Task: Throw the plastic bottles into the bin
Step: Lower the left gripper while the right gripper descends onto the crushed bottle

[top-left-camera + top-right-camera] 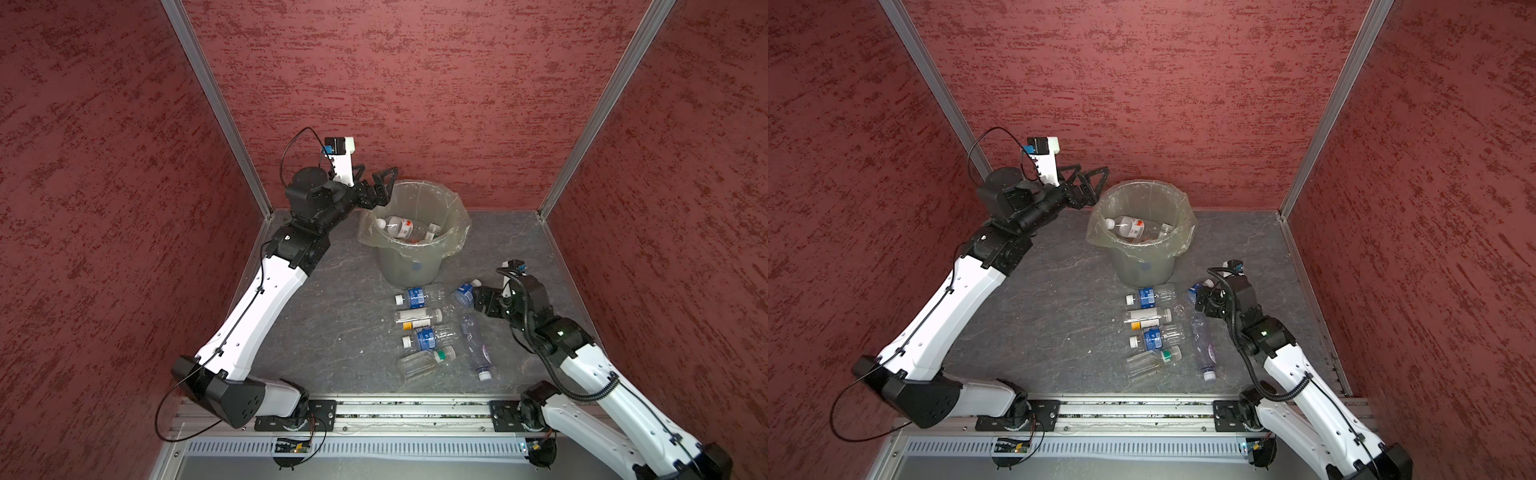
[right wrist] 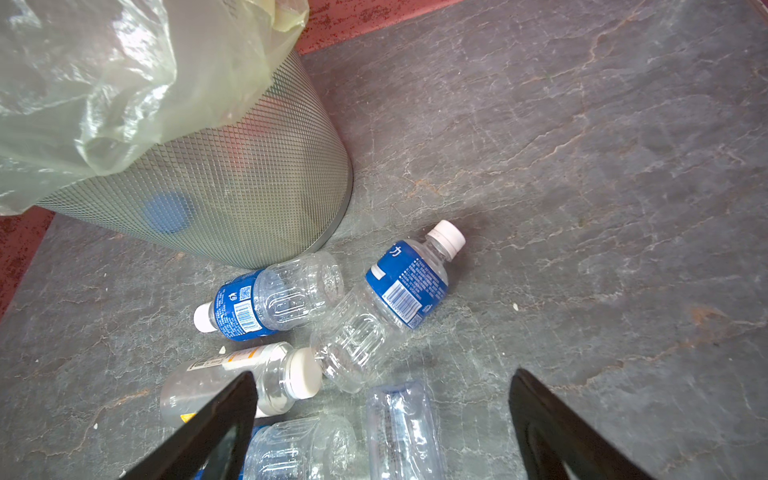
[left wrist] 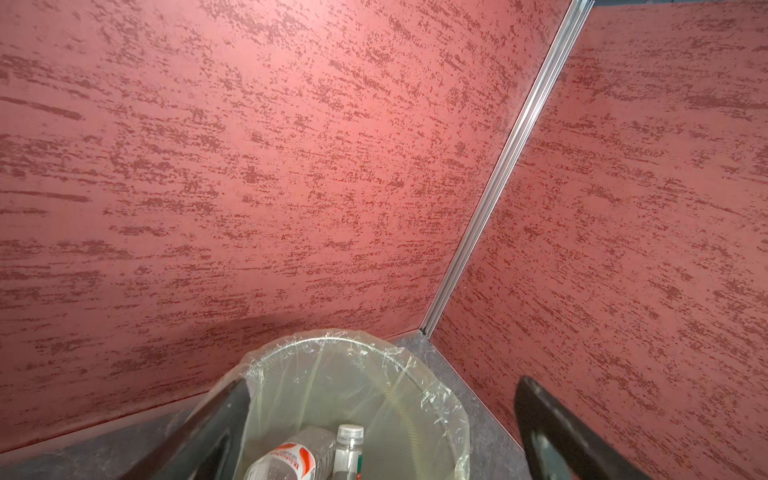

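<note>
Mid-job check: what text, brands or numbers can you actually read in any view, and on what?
"力", white on the blue label of the outer blue-labelled bottle.
Inner blue-labelled bottle, beside the bin: barcode and QR code; print too small to read.
White-labelled bottle: print too small.
Red-and-white-labelled bottle inside the bin: red lettering, too blurred.
Top views: no label legible.

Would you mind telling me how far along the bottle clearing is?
Done: at least two bottles lie in the bin. In hand: nothing; the left gripper hangs by its rim, jaws open and empty; the right gripper hovers low over the table, jaws open. Left: six loose bottles on the table.
</note>
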